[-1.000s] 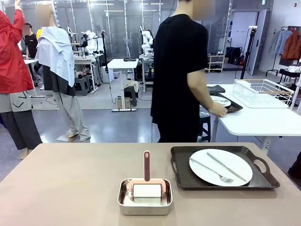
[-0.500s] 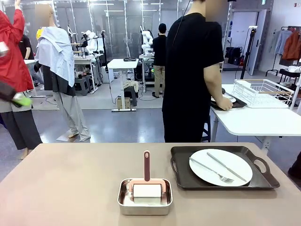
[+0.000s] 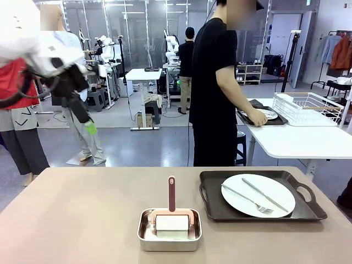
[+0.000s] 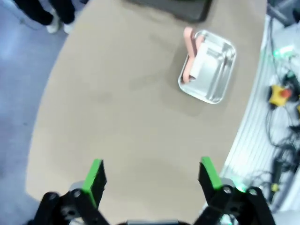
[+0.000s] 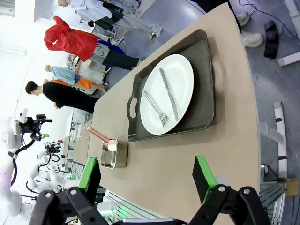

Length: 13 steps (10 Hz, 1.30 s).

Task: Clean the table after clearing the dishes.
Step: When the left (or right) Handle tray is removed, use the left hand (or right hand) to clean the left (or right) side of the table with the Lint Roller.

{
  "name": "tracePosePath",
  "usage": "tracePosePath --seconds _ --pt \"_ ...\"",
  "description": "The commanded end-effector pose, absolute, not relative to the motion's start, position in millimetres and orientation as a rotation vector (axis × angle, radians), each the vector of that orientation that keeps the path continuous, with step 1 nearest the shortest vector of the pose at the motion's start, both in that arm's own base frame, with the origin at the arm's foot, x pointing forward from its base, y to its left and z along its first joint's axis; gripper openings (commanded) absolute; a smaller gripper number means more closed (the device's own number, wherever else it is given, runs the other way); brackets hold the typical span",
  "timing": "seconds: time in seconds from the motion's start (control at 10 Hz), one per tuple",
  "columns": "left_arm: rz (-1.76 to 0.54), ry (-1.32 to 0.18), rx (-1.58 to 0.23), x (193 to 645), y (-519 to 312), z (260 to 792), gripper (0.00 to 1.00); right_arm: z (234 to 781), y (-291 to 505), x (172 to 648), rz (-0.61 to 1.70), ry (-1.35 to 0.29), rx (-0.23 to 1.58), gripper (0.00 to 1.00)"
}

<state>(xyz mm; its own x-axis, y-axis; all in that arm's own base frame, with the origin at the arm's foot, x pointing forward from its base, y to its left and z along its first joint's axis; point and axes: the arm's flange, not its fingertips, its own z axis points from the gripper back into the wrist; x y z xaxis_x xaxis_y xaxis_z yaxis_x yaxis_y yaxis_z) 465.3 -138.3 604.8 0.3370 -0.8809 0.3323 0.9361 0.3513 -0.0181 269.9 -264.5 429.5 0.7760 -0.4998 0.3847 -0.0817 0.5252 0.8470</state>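
Observation:
On the right of the beige table [image 3: 82,220] a dark tray [image 3: 212,190] holds a white plate [image 3: 286,204] with a fork [image 3: 247,199] and a knife [image 3: 265,194]. The same tray [image 5: 206,93] and plate [image 5: 180,79] lie well beyond my open right gripper [image 5: 146,173]. My left gripper [image 3: 88,127] hangs blurred, high over the table's far left corner. In its wrist view the left gripper [image 4: 152,176] is open, with bare table [image 4: 117,117] far below. At the far side a person's hands [image 3: 254,116] rest on another tray with a plate [image 3: 268,114].
A small steel pan [image 3: 169,237] with a pink-handled white roller [image 3: 171,220] stands at the table's near middle; the pan [image 4: 208,65] also appears ahead of the left gripper. The white side table [image 3: 308,140] at the right carries a wire rack [image 3: 308,107].
My left arm has swung into the front view at the upper left. The person has settled the second tray on the white side table.

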Motion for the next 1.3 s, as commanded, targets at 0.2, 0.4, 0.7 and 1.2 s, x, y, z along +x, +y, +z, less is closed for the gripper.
tracePosePath --seconds 0.2,0.4,0.7,1.2 --pt "-1.323 -0.228 -0.196 468.8 -169.2 592.4 1.0 431.6 -264.9 266.4 -0.27 -0.669 1.01 1.0" --pt "-1.297 -0.216 -0.194 468.5 -179.7 582.9 1.0 431.6 -264.9 266.4 -0.27 -0.669 1.01 1.0" --pt "-1.297 -0.216 -0.194 468.5 -179.7 582.9 1.0 431.6 -264.9 266.4 -0.27 -0.669 1.01 1.0" --pt "-1.502 -0.113 -0.163 514.1 -250.9 556.4 1.0 431.6 -264.9 266.4 -0.27 -0.669 1.01 1.0"
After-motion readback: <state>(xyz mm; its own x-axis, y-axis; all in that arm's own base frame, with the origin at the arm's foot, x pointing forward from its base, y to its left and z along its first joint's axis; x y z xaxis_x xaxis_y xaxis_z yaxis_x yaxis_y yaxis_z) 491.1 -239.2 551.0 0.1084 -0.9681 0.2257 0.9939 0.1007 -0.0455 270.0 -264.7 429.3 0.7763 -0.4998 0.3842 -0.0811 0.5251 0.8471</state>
